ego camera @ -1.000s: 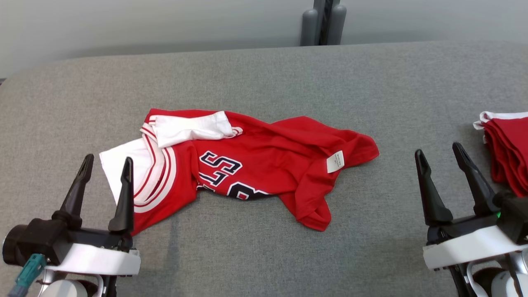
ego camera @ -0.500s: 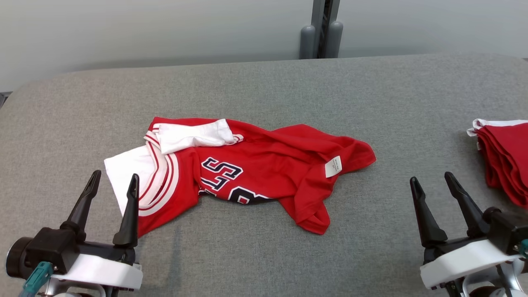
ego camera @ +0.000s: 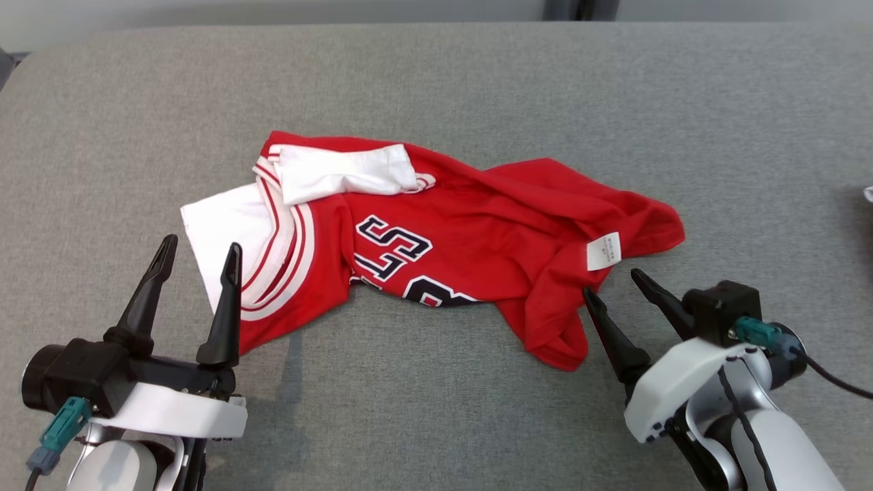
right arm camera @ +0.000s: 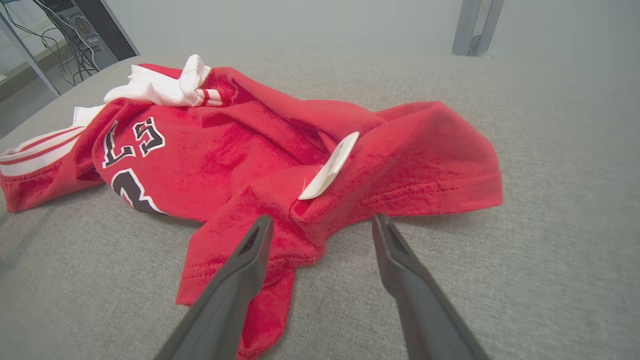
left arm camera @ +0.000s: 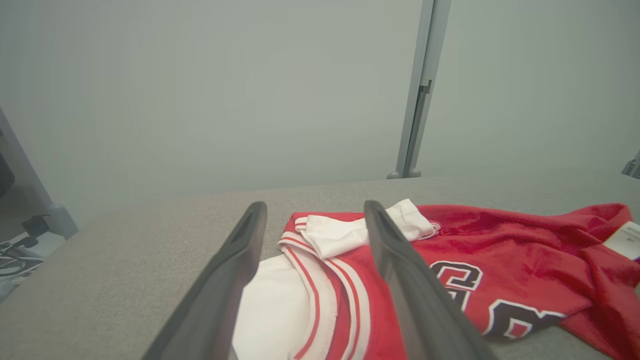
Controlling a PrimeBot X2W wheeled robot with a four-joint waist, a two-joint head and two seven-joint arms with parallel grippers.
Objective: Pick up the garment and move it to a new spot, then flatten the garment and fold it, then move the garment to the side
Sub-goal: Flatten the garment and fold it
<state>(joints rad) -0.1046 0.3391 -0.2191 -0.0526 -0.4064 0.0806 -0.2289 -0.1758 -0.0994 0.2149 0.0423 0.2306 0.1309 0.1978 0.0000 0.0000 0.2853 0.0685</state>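
1. Red jersey fabric: we see the garment [ego camera: 470, 239] lying crumpled in the middle of the grey padded table [ego camera: 477, 82], with white sleeves [ego camera: 341, 170], red-and-white striped trim, dark outlined lettering and a white label [ego camera: 604, 251].
2. Our left gripper [ego camera: 202, 243] hovers at the garment's white edge, fingers apart, holding nothing.
3. Our right gripper [ego camera: 611, 282] sits just beside the red hem near the label, fingers apart, empty.
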